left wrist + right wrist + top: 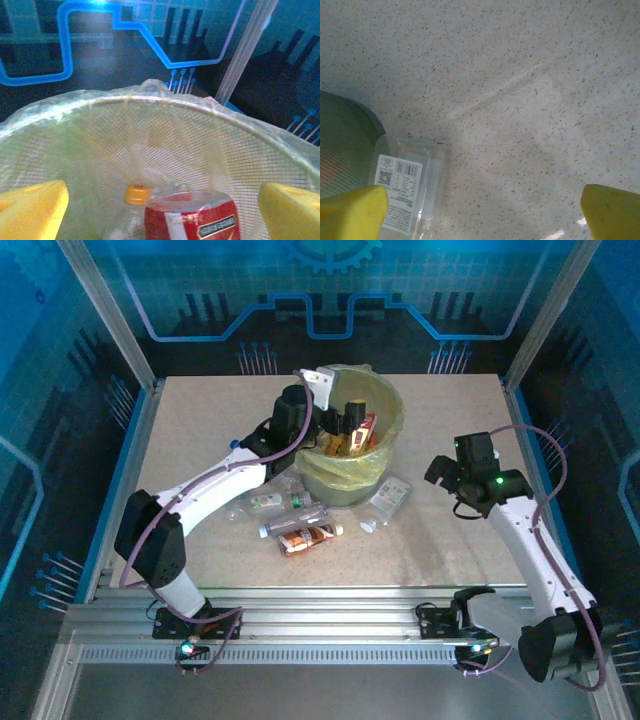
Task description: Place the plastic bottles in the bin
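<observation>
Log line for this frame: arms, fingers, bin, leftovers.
left fingers: open over bin | red-label bottle: in bin | right fingers: open near clear pack | loose bottles: on table before bin

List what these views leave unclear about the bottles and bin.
Top view: the left gripper covers part of the bin; its contents cannot be counted.
Left wrist view: the red-labelled bottle is cut off by the bottom edge; its label is blurred.
Right wrist view: the clear pack has print too small to read; the bottom edge crops it.
</observation>
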`<state>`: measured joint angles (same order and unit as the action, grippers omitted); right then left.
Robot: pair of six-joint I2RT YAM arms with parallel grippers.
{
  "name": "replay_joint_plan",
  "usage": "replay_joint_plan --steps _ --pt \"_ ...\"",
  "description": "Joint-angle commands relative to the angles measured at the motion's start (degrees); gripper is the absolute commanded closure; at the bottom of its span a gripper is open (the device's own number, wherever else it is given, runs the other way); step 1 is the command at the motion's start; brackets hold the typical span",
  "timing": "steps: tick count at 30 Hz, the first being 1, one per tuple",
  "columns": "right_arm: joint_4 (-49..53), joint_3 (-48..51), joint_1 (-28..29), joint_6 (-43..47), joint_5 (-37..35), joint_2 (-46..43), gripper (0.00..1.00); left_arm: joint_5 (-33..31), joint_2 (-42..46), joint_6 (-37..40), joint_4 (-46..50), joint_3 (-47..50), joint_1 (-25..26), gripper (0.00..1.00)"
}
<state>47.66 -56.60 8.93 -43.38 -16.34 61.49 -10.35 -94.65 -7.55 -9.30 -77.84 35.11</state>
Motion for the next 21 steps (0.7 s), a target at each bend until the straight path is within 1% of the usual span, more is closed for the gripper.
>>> replay_joint_plan --steps 1,6,10,15,18,21 --pt "-0.5 2.4 -0.2 -3.5 3.6 -0.5 0.0 -5.6 4.0 -1.1 1.6 0.9 0.2 0.01" --pt "-3.9 5.5 2.2 -5.8 7.1 -0.4 0.0 -9.6 9.2 -1.4 1.4 3.8 0.2 0.01" --pt "-6.3 7.3 5.2 -7.3 8.0 0.8 0.0 -13.0 14.5 -1.5 1.1 7.0 0.2 0.01" --pt "-10.3 8.4 9.9 -9.5 8.5 3.9 0.0 -20.1 21.6 -2.2 0.1 12.7 0.2 0.01" --pt "-12.6 8.7 11.2 -10.2 9.2 5.8 0.0 -24.1 25.5 -2.7 -0.9 16.7 0.0 0.01" --pt "-14.7 8.6 12.3 -10.5 9.6 7.3 0.0 -26.6 28.6 -3.4 -2.0 20.3 -0.7 0.01"
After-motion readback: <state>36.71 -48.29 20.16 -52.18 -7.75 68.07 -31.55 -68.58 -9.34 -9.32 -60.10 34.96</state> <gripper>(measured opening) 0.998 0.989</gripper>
